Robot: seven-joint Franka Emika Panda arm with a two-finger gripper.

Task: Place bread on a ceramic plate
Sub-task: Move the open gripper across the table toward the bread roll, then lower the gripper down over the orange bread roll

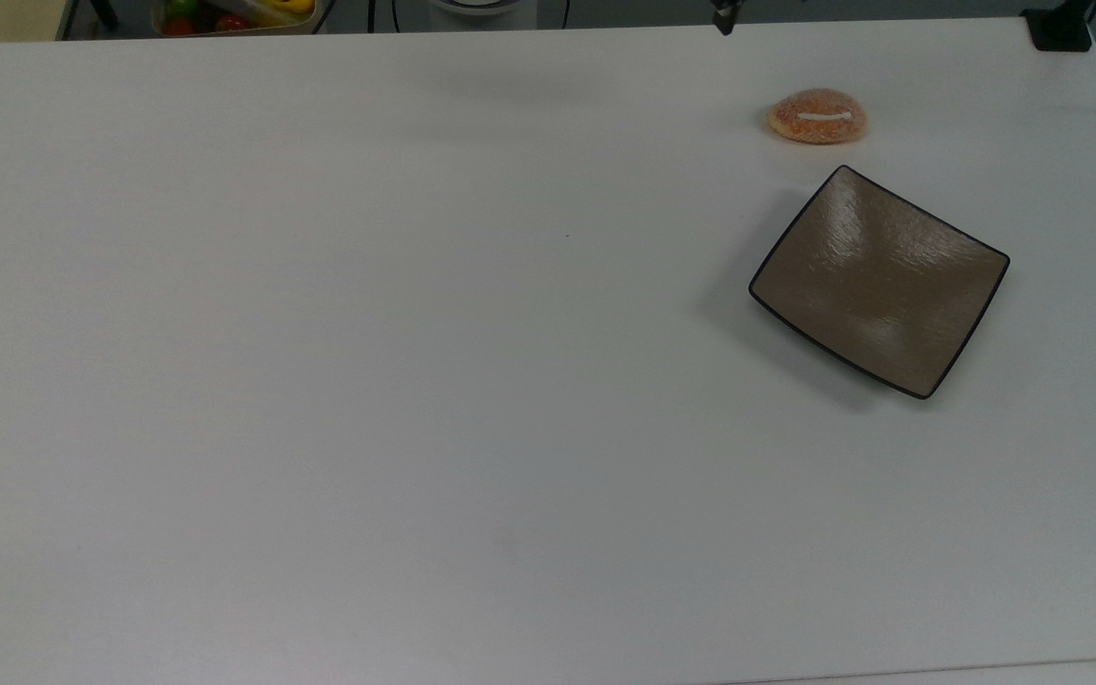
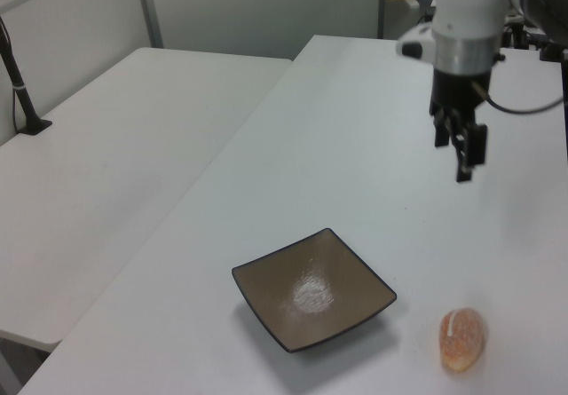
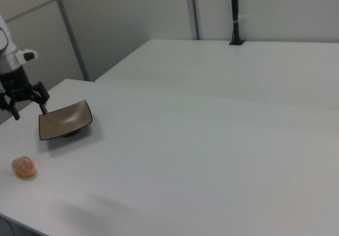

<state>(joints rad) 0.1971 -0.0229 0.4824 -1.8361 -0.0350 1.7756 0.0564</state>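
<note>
Two things waited apart: the bread (image 2: pixel 462 338) lower right on the desk (image 2: pixel 355 146), the plate (image 2: pixel 312 289) empty; the pincer (image 3: pixel 25 105) hung spread above.

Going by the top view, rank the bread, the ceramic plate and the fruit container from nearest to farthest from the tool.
1. bread: just to the top view's right of the tool, slightly lower.
2. ceramic plate: lower still, on the top view's right.
3. fruit container: far across, at the top view's upper left.
</note>
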